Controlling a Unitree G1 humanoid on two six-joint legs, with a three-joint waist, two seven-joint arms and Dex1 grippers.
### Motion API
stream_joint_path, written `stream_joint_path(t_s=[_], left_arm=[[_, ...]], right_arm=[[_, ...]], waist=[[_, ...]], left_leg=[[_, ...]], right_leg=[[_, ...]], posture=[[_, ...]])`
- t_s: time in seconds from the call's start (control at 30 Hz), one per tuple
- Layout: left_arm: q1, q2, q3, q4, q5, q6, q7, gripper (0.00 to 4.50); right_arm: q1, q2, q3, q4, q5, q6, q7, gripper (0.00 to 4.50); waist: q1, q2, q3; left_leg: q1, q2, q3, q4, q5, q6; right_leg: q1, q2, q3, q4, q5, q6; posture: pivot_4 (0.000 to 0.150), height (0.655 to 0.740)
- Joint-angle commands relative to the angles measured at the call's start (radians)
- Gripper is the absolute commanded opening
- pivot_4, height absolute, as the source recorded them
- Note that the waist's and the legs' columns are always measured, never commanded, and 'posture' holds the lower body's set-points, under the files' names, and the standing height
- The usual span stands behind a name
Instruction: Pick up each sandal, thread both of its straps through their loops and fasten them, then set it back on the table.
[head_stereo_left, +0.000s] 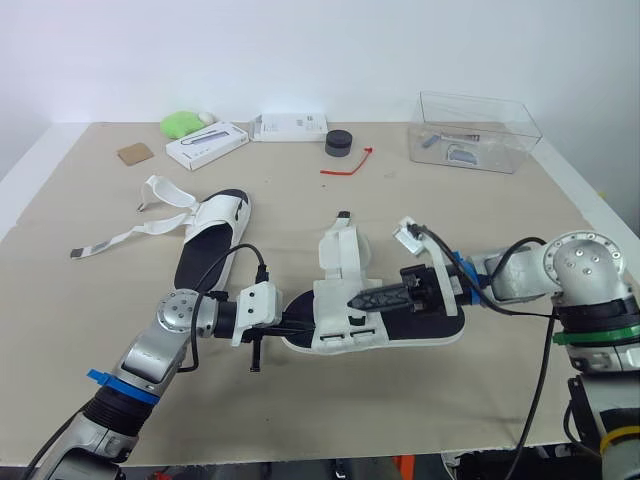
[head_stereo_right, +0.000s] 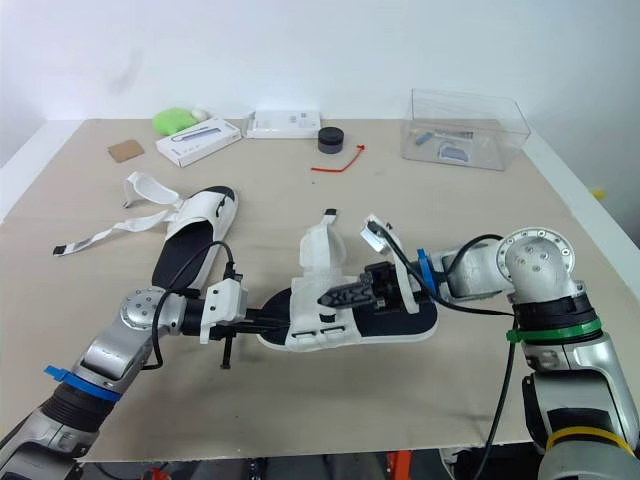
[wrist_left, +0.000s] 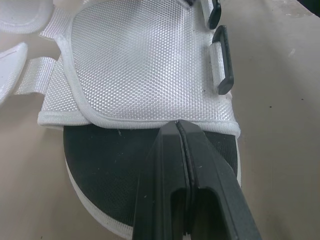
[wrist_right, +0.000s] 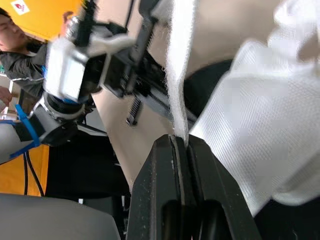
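Two sandals lie on the counter (head_stereo_left: 90, 300): the far sandal (head_stereo_left: 215, 235) with loose straps off left, the near sandal (head_stereo_left: 345, 325) flat between the arms; a clear box (head_stereo_left: 475, 130) and red tie (head_stereo_left: 345, 165) sit well back. Left jaws are closed at its toe end; right jaws pinch its white strap (wrist_right: 177, 75)

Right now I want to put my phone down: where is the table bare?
Bare: the near strip of table in front of the middle sandal, and the stretch between that sandal and the clear box. Crowded: the middle, where left claw and right claw meet it; the other sandal with loose straps on the left; small boxes along the far edge.
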Motion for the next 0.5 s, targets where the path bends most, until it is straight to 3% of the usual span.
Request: stream_joint_path(t_s=[0.03,0.5], left_arm=[[0.006,0.007,-0.005,-0.004,0.006,-0.010,-0.005,0.00],[0.005,0.005,-0.013,-0.011,0.011,-0.006,0.000,0.00]], right_arm=[[0.014,-0.016,-0.018,-0.061,0.060,0.009,-0.014,0.04],[-0.011,-0.062,0.008,-0.022,0.179,-0.020,-0.078,0.04]], waist=[[-0.001,0.000,0.000],[-0.001,0.000,0.000]], left_leg=[[0.000,0.000,0.000,0.000,0.000,0.000],[0.000,0.000,0.000,0.000,0.000,0.000]], right_leg=[[0.000,0.000,0.000,0.000,0.000,0.000],[0.000,0.000,0.000,0.000,0.000,0.000]], posture=[[0.150,0.7400],[0.150,0.7400]])
